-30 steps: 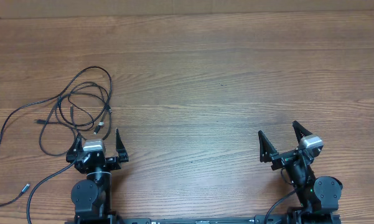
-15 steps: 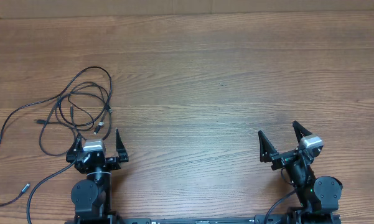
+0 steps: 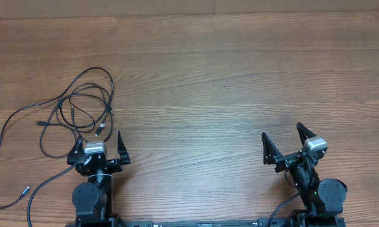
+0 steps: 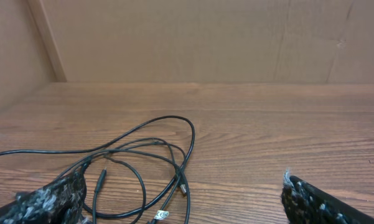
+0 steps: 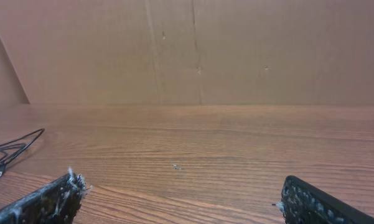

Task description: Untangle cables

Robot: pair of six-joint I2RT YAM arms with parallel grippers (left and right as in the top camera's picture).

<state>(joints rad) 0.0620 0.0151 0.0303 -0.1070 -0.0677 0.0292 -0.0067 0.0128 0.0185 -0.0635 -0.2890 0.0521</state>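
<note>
**Overhead view.**
- Item: the cables (image 3: 71, 101). Thin black cords lie on the left part of the wooden table (image 3: 227, 69). They form a loose overlapping cluster of loops, and long tails run out to the left edge and down toward the arm base.
- Small plug ends show beside the cluster.
- Left gripper (image 3: 98, 135): jaws spread wide, holding nothing, just below the cluster.
- Right gripper (image 3: 280, 130): jaws equally wide and empty, well apart from the cords on the far right.

**Left wrist view.**
- The cables (image 4: 191, 127) lie directly ahead between the two fingers (image 4: 50, 199).
- The loops cross one another near the middle. One plug (image 4: 182, 185) points toward the camera. No cord is touched.

**Right wrist view.**
- Right gripper (image 5: 177, 183): open, with bare wood between its fingers.
- Only a sliver of the cables (image 5: 12, 148) shows at the far left. A cardboard wall (image 5: 236, 50) stands behind.

**Handling note (judgement).**
- The step in hand appears to be the first reach, and the left arm is the natural one to make it.
- Best practice is to pick a single strand at the outer edge of a loop, or a free plug end, and not the crossing point.
- Close on that one cord only and draw it outward slowly, so the other loops slide free and do not tighten.
- The right arm would need to travel across to pin or pull the opposite side.
</note>
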